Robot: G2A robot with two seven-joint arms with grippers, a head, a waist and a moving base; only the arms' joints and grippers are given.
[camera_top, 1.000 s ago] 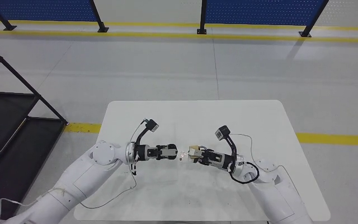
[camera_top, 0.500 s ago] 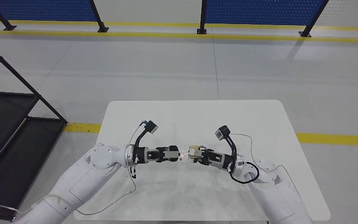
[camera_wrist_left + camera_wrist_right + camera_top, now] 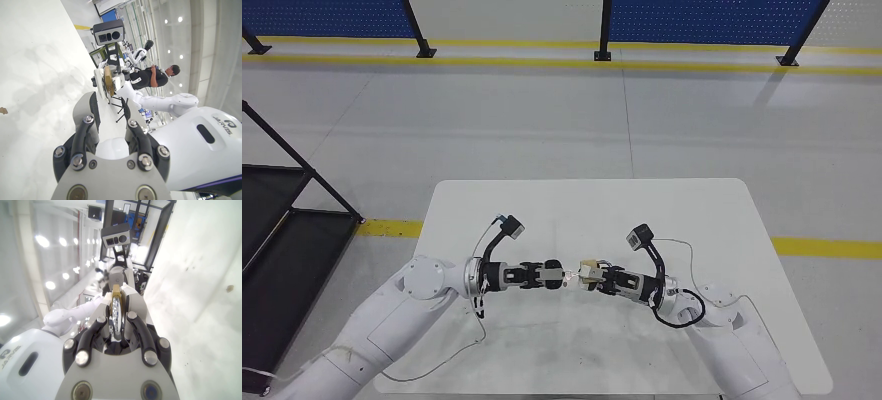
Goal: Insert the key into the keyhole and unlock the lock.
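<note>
A brass padlock [image 3: 589,270] is held above the middle of the white table by my right gripper [image 3: 593,275], whose fingers are shut on its sides; it also shows in the right wrist view [image 3: 115,298]. In the left wrist view the padlock [image 3: 108,83] faces my left gripper [image 3: 108,96] end-on. A small metal piece sits at the padlock's keyhole, and I cannot tell if it is the key. The left gripper [image 3: 562,274] is level with the lock and just beside it, with its black-padded fingers [image 3: 94,108] apart and nothing between them.
The white table [image 3: 692,220] is bare around both arms apart from a small brown speck [image 3: 3,110]. A black rack [image 3: 282,230] stands on the floor off the table's left side. Blue barriers line the far floor.
My left gripper has slid a little toward the padlock, closing the gap between the two grippers. The right arm and the lock have kept still.
</note>
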